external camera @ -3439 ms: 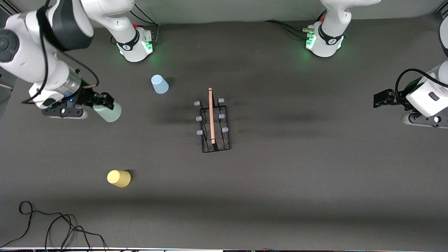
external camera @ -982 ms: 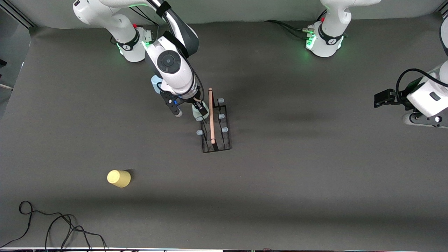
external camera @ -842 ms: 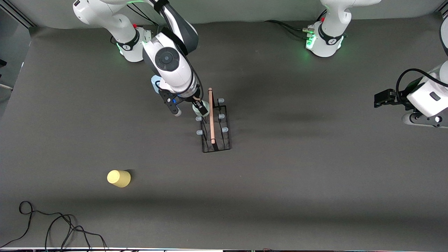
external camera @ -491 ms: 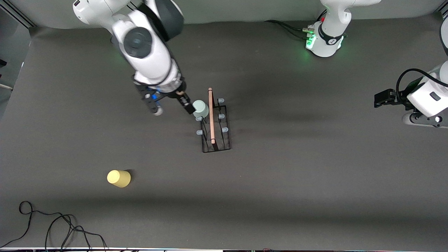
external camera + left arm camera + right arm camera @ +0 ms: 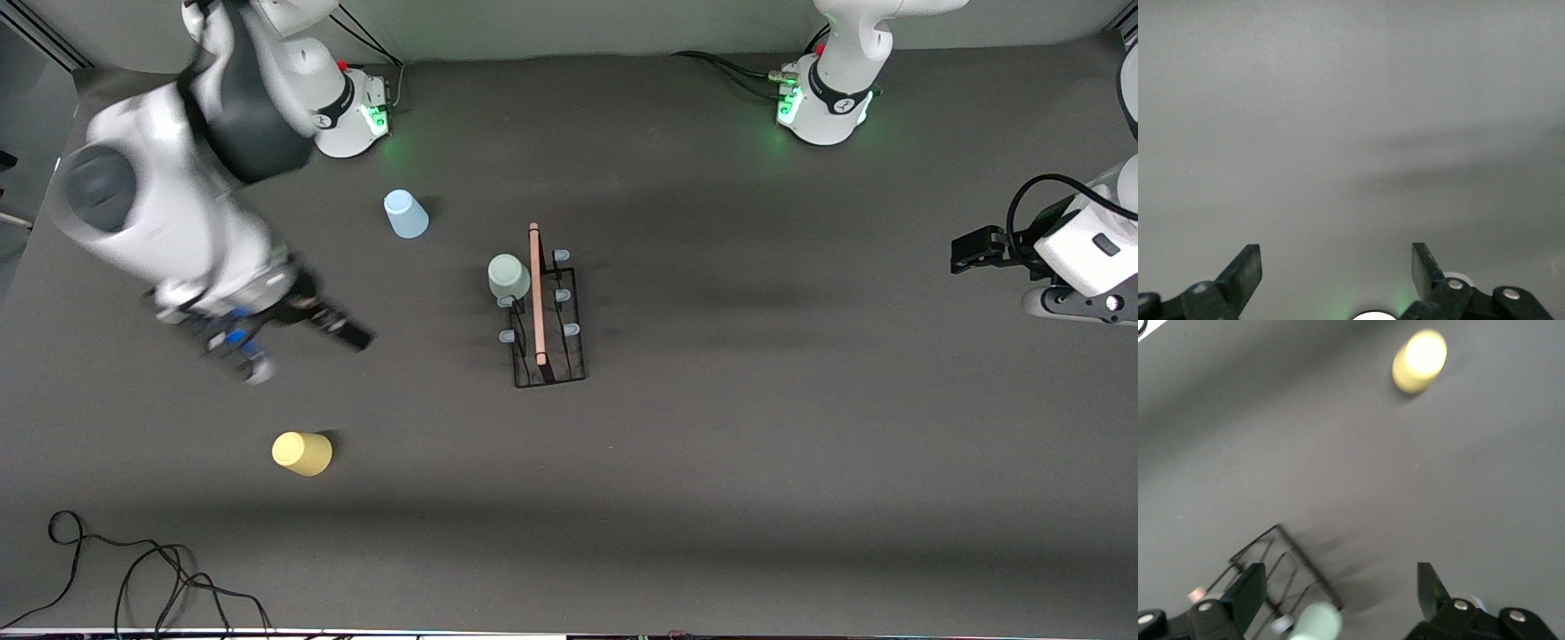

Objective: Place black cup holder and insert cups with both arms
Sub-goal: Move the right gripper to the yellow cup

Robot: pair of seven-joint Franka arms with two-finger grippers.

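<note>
We see the rack (image 5: 544,307) standing on the table (image 5: 756,462) about midway between the two arms' ends, its wooden rod (image 5: 536,293) running toward the front camera with pale-tipped pegs on either side. The grey-green cup (image 5: 508,276) sits upside down on the peg farthest from the front camera, on the side of the rod facing the right arm's end. In the right wrist view we catch it again (image 5: 1315,623) beside the rack's wire base (image 5: 1281,570).

The blue cup (image 5: 405,214) stands mouth-down on the table, farther from the front camera than the rack and toward the right arm's end. The yellow cup (image 5: 302,453) stands mouth-down too, nearer the front camera than the rack and well apart from it, also toward the right arm's end; the right wrist view shows it (image 5: 1420,360) alone on bare table.

The right claw (image 5: 298,342) hangs blurred over bare table between the blue cup and the yellow cup, its fingers (image 5: 1248,593) spread wide with nothing between them.

The left claw (image 5: 973,251) waits over the left arm's end of the table, well away from the rack; its fingers (image 5: 1245,273) are likewise wide apart and empty.

A black cable (image 5: 133,569) lies coiled at the table's corner nearest the front camera, at the right arm's end.
</note>
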